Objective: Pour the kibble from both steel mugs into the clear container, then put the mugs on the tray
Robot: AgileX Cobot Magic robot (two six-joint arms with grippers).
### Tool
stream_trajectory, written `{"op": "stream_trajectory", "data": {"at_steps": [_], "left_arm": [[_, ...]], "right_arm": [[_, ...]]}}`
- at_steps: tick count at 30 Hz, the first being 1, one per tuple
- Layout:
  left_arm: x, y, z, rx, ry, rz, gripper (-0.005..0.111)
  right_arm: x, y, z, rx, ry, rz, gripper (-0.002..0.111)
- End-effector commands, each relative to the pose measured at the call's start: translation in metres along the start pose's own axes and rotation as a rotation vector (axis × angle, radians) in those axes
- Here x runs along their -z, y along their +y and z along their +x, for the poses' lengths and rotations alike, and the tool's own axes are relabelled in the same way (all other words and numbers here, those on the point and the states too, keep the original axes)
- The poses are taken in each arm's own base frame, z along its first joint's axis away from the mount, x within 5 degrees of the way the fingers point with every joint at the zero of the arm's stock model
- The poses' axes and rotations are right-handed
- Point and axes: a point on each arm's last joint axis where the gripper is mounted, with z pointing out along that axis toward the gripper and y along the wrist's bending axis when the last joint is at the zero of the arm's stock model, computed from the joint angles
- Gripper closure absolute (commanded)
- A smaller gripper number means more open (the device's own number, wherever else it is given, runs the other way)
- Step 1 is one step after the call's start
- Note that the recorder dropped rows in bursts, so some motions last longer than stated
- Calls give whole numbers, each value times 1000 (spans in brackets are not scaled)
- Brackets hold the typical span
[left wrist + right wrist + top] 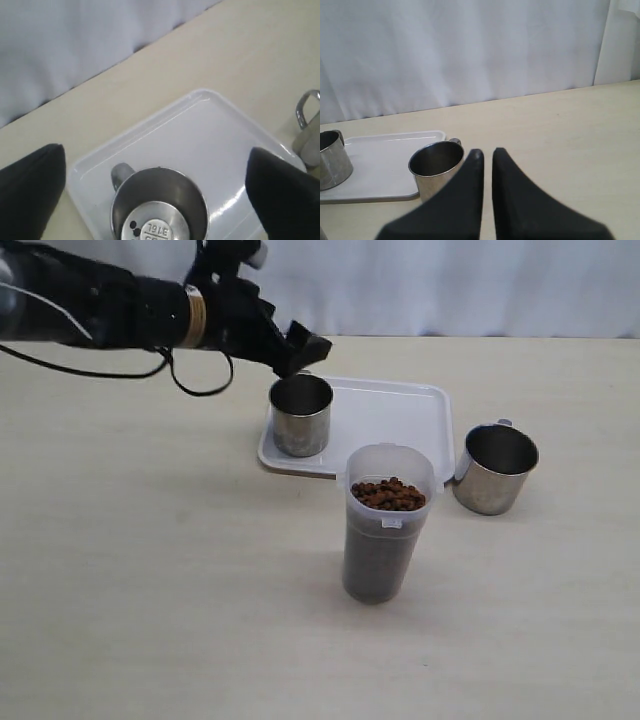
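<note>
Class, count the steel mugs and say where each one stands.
2. One steel mug stands on the white tray, at its left end in the exterior view. The other mug sits on the table beside the tray's right edge. None seems hidden.

We see bright, even light, soft shadows on the tabletop (150, 590), mild glare on the tray (220, 150), and the left gripper (155, 150) blurred.

Shiny steel mugs (301, 412), glossy white plastic tray (390, 410), frosted plastic container (385, 540).
</note>
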Motion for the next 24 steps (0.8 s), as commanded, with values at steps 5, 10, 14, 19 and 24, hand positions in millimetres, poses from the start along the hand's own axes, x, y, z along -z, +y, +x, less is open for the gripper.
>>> {"op": "stream_trajectory", "data": {"at_steps": [5,10,14,19,24], "left_arm": [[104,-14,-5,44,-18,126,97],[168,-10,37,85,-10,-13,107],[217,-18,62,195,-171,-206,107],[259,-46,99,187,-341,-417,107],[281,-66,138,157,-402,-574,107]], "right_arm": [[0,0,1,4,-4,4,103],[0,0,1,4,-4,4,103],[0,0,1,4,-4,4,103],[0,0,1,4,-4,4,103],[0,0,1,4,-4,4,103]]}}
